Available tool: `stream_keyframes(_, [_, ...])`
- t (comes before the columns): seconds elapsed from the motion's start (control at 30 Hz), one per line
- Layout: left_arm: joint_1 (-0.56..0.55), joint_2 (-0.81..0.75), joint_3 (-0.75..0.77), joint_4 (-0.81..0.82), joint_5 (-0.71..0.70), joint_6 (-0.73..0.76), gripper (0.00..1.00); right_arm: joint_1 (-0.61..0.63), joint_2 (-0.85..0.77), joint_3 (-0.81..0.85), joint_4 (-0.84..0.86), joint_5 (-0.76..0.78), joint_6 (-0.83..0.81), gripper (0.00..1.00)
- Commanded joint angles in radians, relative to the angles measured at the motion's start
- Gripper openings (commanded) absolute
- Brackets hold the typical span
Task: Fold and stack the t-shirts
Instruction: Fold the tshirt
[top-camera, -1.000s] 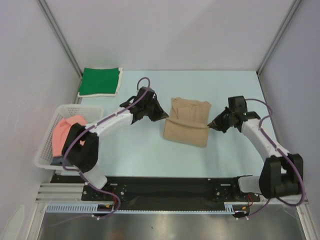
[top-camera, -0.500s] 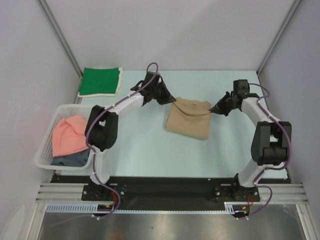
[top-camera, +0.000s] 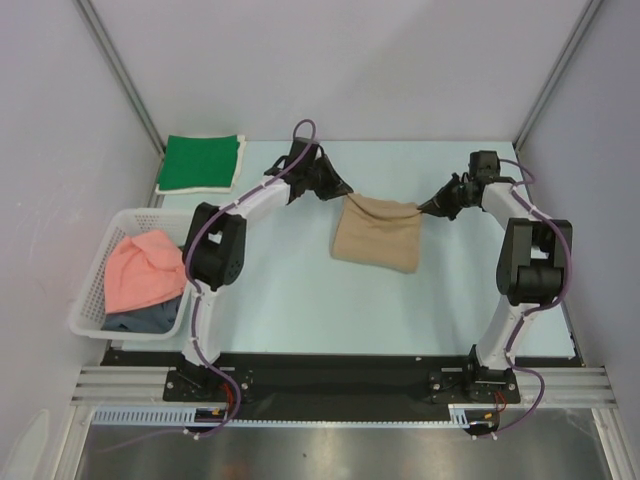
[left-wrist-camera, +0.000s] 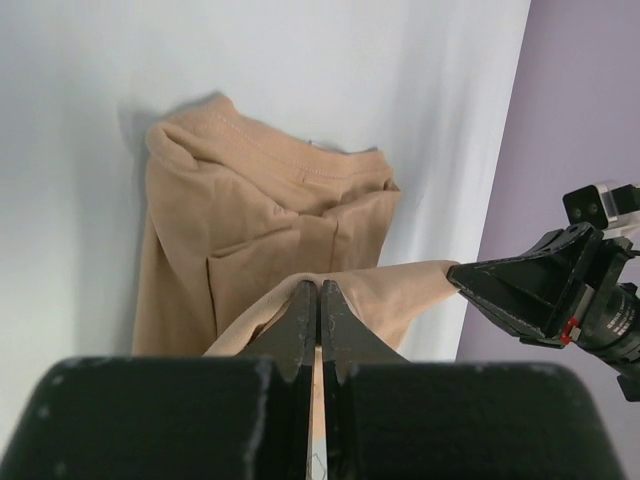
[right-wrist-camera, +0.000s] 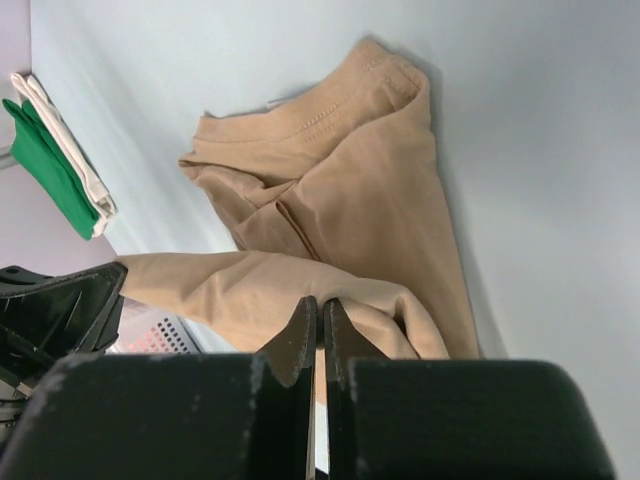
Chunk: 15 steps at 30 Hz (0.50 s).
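Tan shirt (top-camera: 375, 235): toward the far side of the table (top-camera: 270, 290), near its middle, strung between the two grippers by its near edge. That edge is lifted; the rest slopes down on the near side and lies on the table under and beyond it.
Left gripper (top-camera: 347, 192): at the left end of the lifted edge, fingers pressed together. The left wrist view shows a fold of tan cloth pinched between the tips.
Right gripper (top-camera: 424, 208): at the right end of the lifted edge, fingers likewise pressed together on a fold of tan cloth, seen in the right wrist view.
Held edge: runs from one gripper to the other in a nearly straight line with a slight sag — each gripper's tip shows in the other's wrist view, at the far end of that strip of cloth.
Resting part: lies on the table beyond the fingertips in both wrist views, loosely doubled, with creases and a stitched hem at its far end.
Green shirt (top-camera: 200, 162): folded flat at the table's far-left corner, well apart from both grippers. A pale layer shows along its edge.
Pink shirt (top-camera: 142, 270): crumpled in the white basket (top-camera: 90, 290) at the left edge of the table.
Grey-blue shirt (top-camera: 140, 320): in the same basket, under the pink one — only a part shows at the near end.
Arms: both stretch toward the far side, the left from the left, the right from the right, with the tan shirt between them.
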Motion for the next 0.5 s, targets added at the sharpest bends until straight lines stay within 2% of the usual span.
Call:
stream_keyframes(0.0, [0.02,0.035,0.073,0.072,0.047,-0.015,0.0,-0.012,0.033,0.056,0.054,-0.037,0.004,0.0])
stream_keyframes(0.2, [0.038,0.147,0.188,0.062,0.123,-0.029,0.0,-0.024,0.076,0.098,0.049,-0.041,0.003,0.0])
stream_keyframes(0.47, [0.051,0.168,0.186,0.083,0.126,-0.047,0.0,-0.03,0.144,0.153,0.049,-0.047,0.012,0.0])
